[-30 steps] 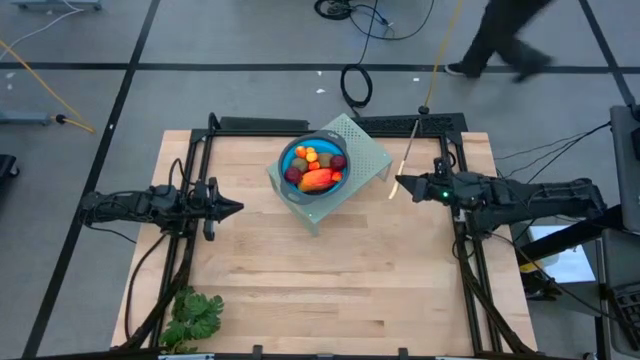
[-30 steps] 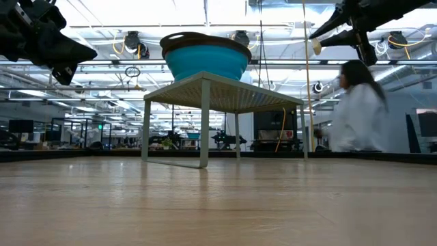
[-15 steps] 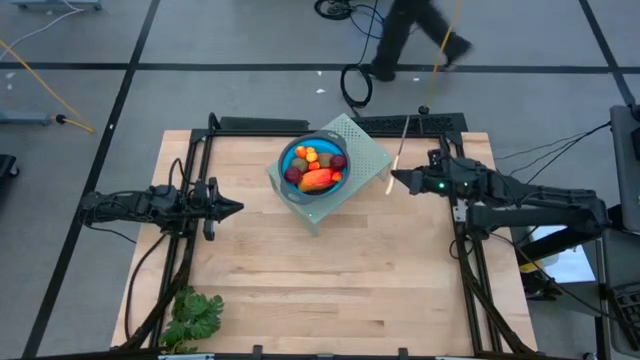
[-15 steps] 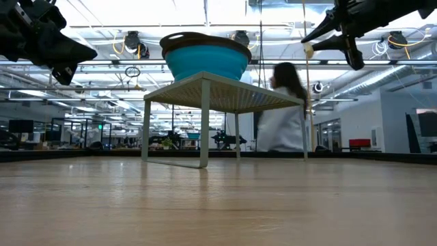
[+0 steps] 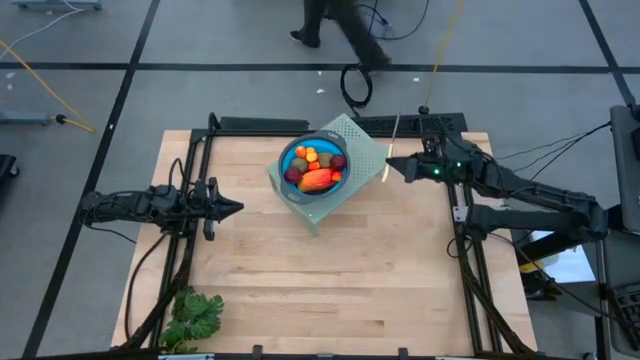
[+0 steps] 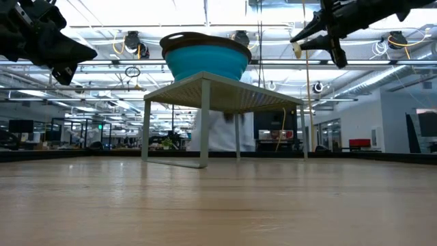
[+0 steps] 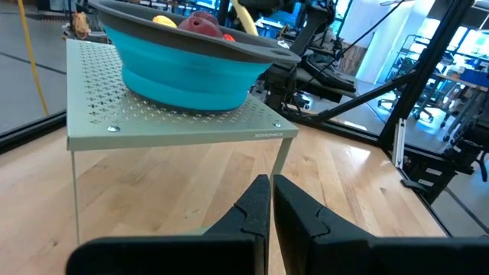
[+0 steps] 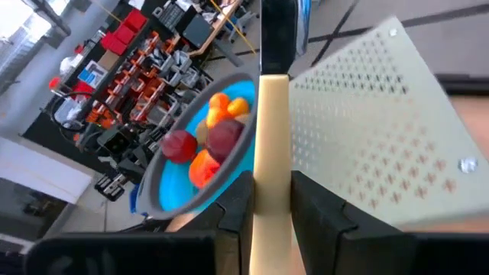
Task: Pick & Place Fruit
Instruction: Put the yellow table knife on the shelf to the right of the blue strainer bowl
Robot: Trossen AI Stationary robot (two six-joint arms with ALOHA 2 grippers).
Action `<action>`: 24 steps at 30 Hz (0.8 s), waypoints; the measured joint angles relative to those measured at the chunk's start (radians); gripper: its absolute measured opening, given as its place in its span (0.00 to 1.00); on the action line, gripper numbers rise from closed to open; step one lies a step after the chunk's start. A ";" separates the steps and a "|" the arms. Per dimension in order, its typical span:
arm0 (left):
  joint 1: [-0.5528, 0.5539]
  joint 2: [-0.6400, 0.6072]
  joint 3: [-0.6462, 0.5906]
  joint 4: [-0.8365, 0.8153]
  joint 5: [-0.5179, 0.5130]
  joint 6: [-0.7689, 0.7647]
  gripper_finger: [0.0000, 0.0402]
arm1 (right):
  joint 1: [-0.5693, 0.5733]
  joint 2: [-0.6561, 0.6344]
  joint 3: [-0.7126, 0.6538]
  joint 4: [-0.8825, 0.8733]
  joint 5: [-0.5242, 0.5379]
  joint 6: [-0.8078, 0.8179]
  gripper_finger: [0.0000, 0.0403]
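Fruit — hidden low, visible overhead

A wooden table carries a pale green perforated stand near the middle of its far edge, set at an angle to the edges. The stand's thin legs rest on the tabletop. A green leafy bunch lies at the near left corner, well apart from the stand. Black frame rails run along the left, right and far edges.
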 joint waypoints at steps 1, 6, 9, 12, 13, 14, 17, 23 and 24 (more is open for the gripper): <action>0.000 0.000 0.000 0.000 0.000 0.000 0.04 | -0.012 0.012 0.014 -0.002 -0.011 -0.013 0.16; 0.000 0.000 0.000 0.000 0.000 -0.003 0.04 | -0.074 0.084 0.101 -0.088 -0.076 -0.092 0.16; 0.000 0.000 0.000 0.000 0.000 -0.005 0.04 | -0.108 0.137 0.164 -0.171 -0.103 -0.139 0.16; 0.000 0.000 0.000 0.000 0.000 -0.032 0.04 | -0.136 0.196 0.241 -0.267 -0.117 -0.201 0.16; 0.000 0.000 0.000 0.000 0.000 -0.041 0.04 | -0.146 0.216 0.269 -0.293 -0.127 -0.223 0.16; 0.000 0.000 0.000 0.000 0.000 -0.051 0.04 | -0.155 0.237 0.299 -0.322 -0.129 -0.244 0.16; 0.000 0.000 0.000 0.000 0.000 -0.067 0.04 | -0.174 0.302 0.394 -0.413 -0.128 -0.301 0.16; 0.000 0.000 0.000 0.000 0.000 -0.065 0.04 | -0.200 0.432 0.577 -0.588 -0.126 -0.366 0.16; 0.000 0.000 0.000 0.000 0.000 -0.063 0.04 | -0.203 0.451 0.600 -0.609 -0.125 -0.373 0.16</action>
